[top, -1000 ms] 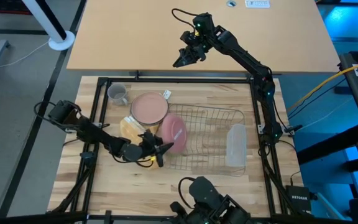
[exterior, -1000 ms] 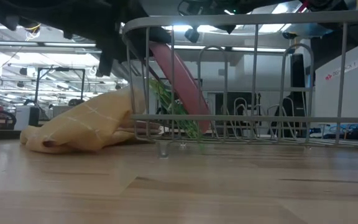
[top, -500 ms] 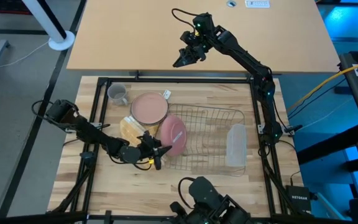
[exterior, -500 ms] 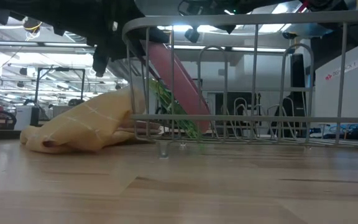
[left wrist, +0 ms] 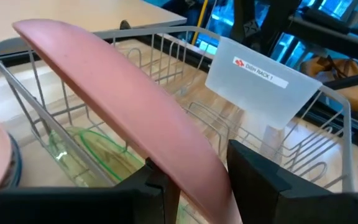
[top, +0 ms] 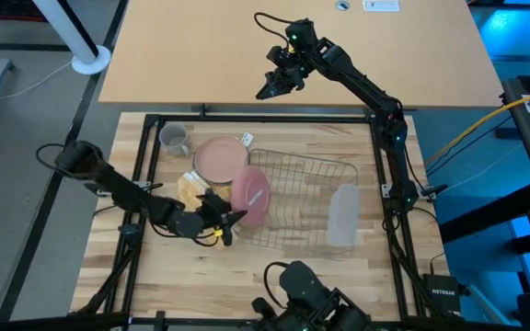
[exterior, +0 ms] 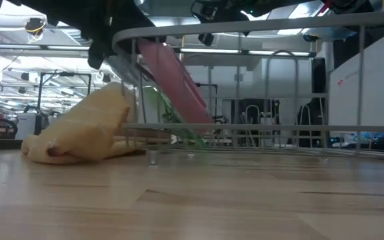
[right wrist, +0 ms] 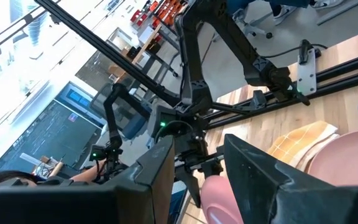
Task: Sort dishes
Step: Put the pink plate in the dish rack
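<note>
Matt pink plate [left wrist: 129, 118], wire-metal rack [top: 325, 170]

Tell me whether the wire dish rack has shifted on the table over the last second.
Yes. In the high view the wire dish rack has slid left, toward the grey mug, while the left gripper holds the pink plate standing in it.

A light butcher-block table [top: 274, 267] in a black frame stands beside a plainer tan table [top: 201, 55], both on a grey floor [top: 26, 129] where a white round stand base [top: 90, 62] sits. To one side, blue light falls across dark equipment and a yellow cable [top: 486, 124]. Across the tabletop the room opens into a bright hall with rows of ceiling lights [exterior: 39, 63], black racks [exterior: 65, 87] and a white wall panel [exterior: 372, 87].
</note>
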`<move>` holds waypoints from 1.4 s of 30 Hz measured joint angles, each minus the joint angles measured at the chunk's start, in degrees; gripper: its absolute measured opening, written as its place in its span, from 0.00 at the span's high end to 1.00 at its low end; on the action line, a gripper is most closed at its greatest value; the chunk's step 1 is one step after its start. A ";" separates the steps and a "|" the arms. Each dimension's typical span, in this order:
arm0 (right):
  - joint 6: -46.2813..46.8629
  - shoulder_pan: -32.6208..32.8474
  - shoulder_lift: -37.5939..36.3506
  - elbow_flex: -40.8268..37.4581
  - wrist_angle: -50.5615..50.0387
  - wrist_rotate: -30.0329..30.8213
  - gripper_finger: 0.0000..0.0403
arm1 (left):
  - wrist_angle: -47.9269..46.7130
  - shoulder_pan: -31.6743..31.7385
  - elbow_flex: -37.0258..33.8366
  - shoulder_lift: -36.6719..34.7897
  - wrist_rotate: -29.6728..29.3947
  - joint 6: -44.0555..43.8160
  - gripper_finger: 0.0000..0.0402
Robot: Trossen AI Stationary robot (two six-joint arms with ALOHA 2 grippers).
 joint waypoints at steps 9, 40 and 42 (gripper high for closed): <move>-0.02 0.02 0.00 0.00 -0.02 3.43 0.65 | -1.53 1.25 0.00 -0.23 6.87 -6.92 0.72; -39.70 16.12 -0.02 -0.02 -11.55 47.04 0.65 | -3.66 5.03 0.09 -0.86 13.52 2.94 0.72; -39.56 18.20 -0.11 -0.96 -9.45 47.43 0.65 | -3.67 5.03 0.09 -0.84 13.52 3.77 0.72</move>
